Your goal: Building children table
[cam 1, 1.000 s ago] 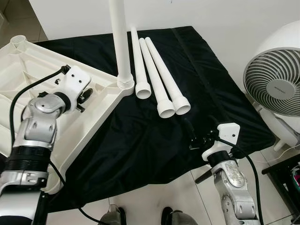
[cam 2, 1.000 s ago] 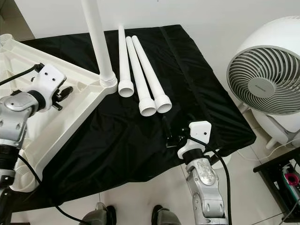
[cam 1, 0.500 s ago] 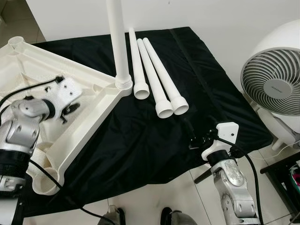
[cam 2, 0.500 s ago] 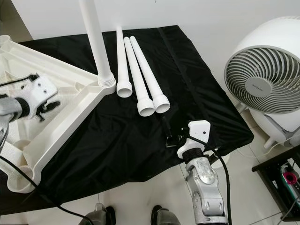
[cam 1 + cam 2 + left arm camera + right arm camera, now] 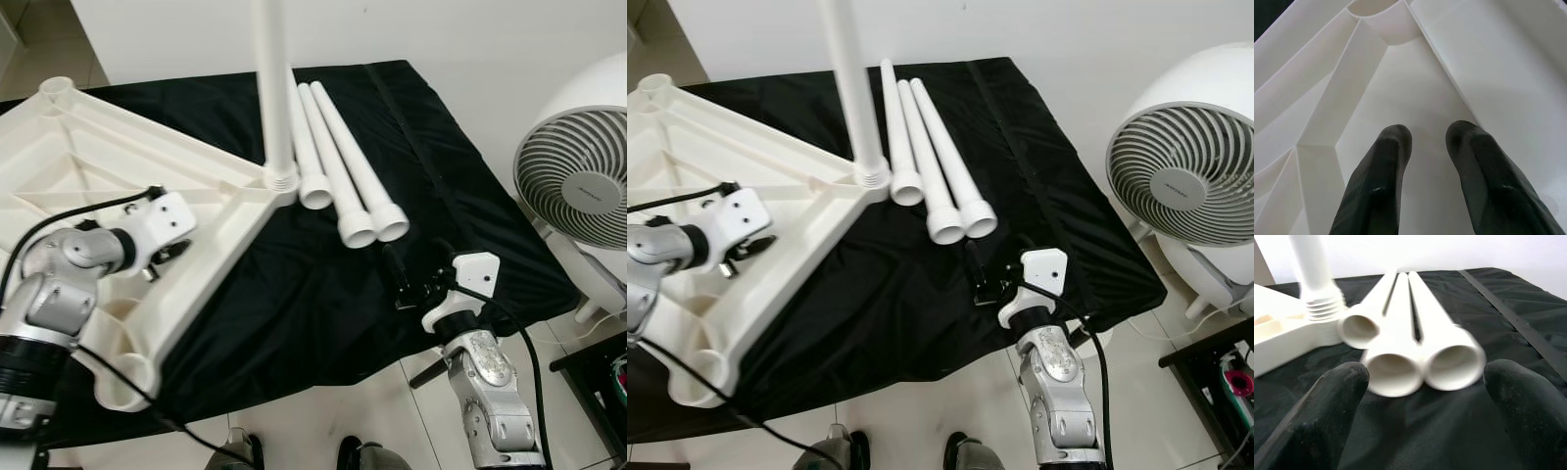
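The fan (image 5: 1190,196) at the right carries a grey hub badge; its lettering is too small to read. The white tabletop (image 5: 127,196) lies upside down on the black cloth (image 5: 323,294), ribs up, on the left of the surface. One leg (image 5: 272,88) stands upright, screwed into the tabletop's right corner. Three loose legs (image 5: 343,162) lie side by side just right of it, long axes running near to far, open ends toward the robot. The left gripper (image 5: 1427,134), fingers slightly parted and empty, sits over the ribbed underside. The right gripper (image 5: 1425,377), wide open and empty, hovers near the loose legs' open ends.
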You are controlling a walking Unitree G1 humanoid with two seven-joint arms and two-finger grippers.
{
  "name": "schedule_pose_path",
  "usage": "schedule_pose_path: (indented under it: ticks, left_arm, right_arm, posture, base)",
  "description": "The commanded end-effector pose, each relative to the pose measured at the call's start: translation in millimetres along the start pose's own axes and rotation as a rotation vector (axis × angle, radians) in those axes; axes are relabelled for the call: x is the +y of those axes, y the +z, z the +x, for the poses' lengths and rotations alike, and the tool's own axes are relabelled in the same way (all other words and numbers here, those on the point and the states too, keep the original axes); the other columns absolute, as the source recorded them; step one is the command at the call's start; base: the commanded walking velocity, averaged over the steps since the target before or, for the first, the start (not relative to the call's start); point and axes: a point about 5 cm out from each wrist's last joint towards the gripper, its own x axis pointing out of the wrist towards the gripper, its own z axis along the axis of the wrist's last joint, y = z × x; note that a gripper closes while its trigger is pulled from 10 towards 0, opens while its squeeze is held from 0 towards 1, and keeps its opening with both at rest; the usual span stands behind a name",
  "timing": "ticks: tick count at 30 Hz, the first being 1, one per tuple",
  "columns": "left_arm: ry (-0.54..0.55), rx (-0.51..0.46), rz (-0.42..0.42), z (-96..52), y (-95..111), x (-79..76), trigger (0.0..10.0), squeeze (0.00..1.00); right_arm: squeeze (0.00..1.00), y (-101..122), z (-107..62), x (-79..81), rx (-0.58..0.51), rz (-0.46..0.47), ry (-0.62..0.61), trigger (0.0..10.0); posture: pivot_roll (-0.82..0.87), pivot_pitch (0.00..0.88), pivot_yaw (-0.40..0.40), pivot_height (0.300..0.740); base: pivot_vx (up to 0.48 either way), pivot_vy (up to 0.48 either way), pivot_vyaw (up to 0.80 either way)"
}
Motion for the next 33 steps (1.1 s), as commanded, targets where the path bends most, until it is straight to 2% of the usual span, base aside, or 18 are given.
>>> schedule_pose_path:
  ticks: [1, 4, 5, 8, 11, 18, 20, 25, 27, 29, 33]
  left_arm:
    - [-0.117, -0.058, -0.021, 12.9, 14, -18.0, 10.0, 0.0]
    - [-0.091, -0.076, -0.044, 19.3, 20, -19.6, 10.0, 0.0]
    - [-0.062, -0.072, -0.043, 25.4, 21, -20.3, 10.0, 0.0]
    - [-0.049, -0.07, -0.042, 27.3, 21, -20.6, 10.0, 0.0]
    - [0.04, -0.05, -0.07, 29.8, 17, -8.4, 10.0, 0.0]
    - [0.14, -0.011, -0.088, 25.7, 10, 10.6, 10.0, 0.0]
    - [0.157, -0.015, -0.12, 22.7, 9, 16.3, 10.0, 0.0]
    - [0.19, -0.043, -0.137, 14.4, 12, 28.7, 10.0, 0.0]
    - [0.192, -0.046, -0.14, 13.4, 13, 29.9, 10.0, 0.0]
    - [0.158, -0.093, -0.176, 6.7, 18, 32.2, 10.0, 0.0]
    - [0.02, -0.169, -0.2, -2.3, 25, 23.9, 10.0, 0.0]
  right_arm:
    - [0.0, -4, -1.2, 0.6, 0.014, 0.008, -0.001, 10.0]
    - [0.0, -4, -0.7, 1.7, 0.013, 0.009, 0.001, 10.0]
    - [0.0, -4, -0.3, 2.8, 0.012, 0.013, 0.004, 10.0]
    - [0.0, -4, -0.3, 3.3, 0.012, 0.014, 0.005, 10.0]
    - [0.0, -4, -1.8, 4.3, 0.014, 0.017, 0.014, 10.0]
    - [0.0, -5, -3.3, 5.5, 0.022, 0.023, 0.027, 10.0]
    - [0.0, -6, -3.7, 6.6, 0.024, 0.027, 0.034, 10.0]
    - [0.0, -6, -3.7, 7.6, 0.025, 0.03, 0.041, 10.0]
    - [0.0, -6, -3.8, 7.6, 0.025, 0.03, 0.042, 10.0]
    - [0.0, -6, -3.8, 7.8, 0.026, 0.03, 0.043, 10.0]
    - [0.0, -7, -3.7, 8.1, 0.029, 0.031, 0.045, 10.0]
  posture:
    - [0.05, 0.151, -0.003, 0.74]
    - [0.05, 0.151, -0.002, 0.74]
    - [0.04, 0.151, -0.001, 0.74]
    - [0.04, 0.151, -0.001, 0.74]
    - [0.04, 0.152, 0.003, 0.74]
    - [0.04, 0.155, 0.004, 0.74]
    - [0.04, 0.157, 0.003, 0.74]
    - [0.04, 0.156, 0.003, 0.74]
    - [0.05, 0.157, 0.002, 0.74]
    - [0.05, 0.157, 0.001, 0.74]
    - [0.05, 0.157, -0.002, 0.74]
  base:
    - [0.0, 0.0, 0.0]
    - [0.0, 0.0, 0.0]
    - [0.0, 0.0, 0.0]
    - [0.0, 0.0, 0.0]
    - [0.0, 0.0, 0.0]
    - [0.0, 0.0, 0.0]
    - [0.0, 0.0, 0.0]
    - [0.0, 0.0, 0.0]
    - [0.0, 0.0, 0.0]
    - [0.0, 0.0, 0.0]
    - [0.0, 0.0, 0.0]
